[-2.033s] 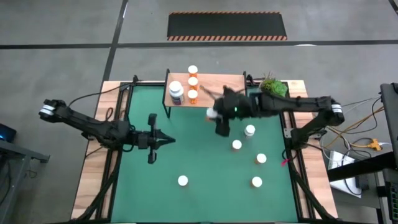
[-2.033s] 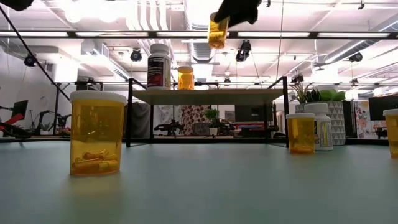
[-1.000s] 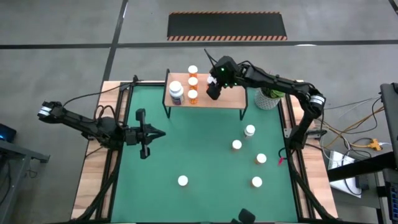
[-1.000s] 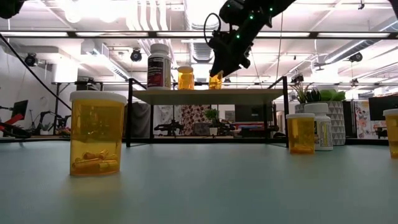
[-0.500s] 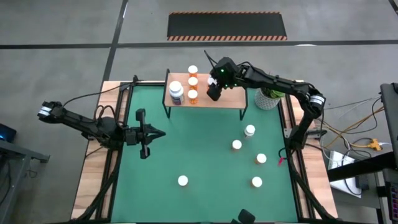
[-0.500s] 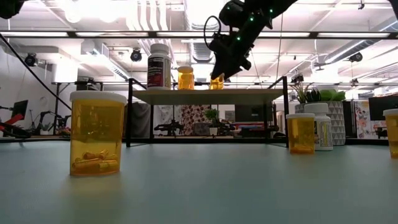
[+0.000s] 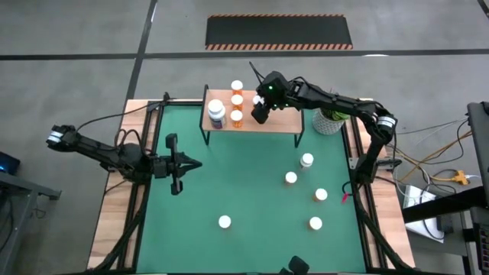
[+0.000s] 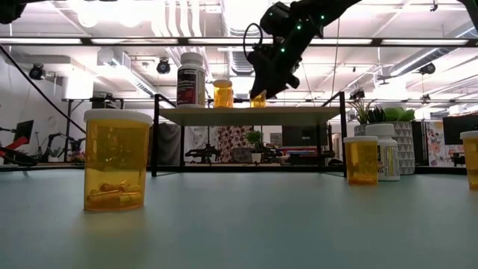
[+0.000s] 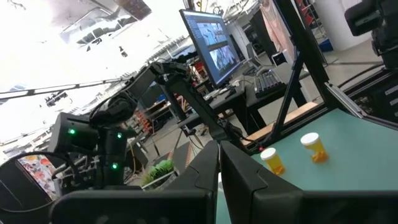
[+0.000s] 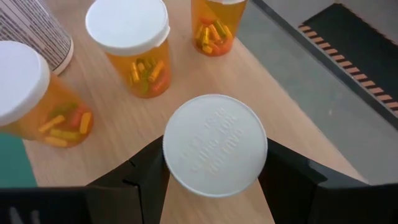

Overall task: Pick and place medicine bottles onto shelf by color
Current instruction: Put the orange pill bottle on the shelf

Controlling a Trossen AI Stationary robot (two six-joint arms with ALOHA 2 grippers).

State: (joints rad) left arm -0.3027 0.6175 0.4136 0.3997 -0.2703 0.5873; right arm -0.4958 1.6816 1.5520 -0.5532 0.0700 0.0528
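Orange bottle (image 10: pixel 214 144) — right end effector (image 10: pixel 214 168) grips it.

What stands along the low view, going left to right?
Near orange bottle → white-and-dark bottle → orange bottle on the shelf → right pincer → orange bottle on the mat → plant pot.

A grey concrete floor (image 7: pixel 76 46) surrounds the desk, with a black mat edged in orange hazard stripes (image 7: pixel 280 32) lying beyond its far side. Ceiling light strips (image 8: pixel 149 39) glow above, and a lit computer monitor (image 9: pixel 212 45) stands on a workbench behind.
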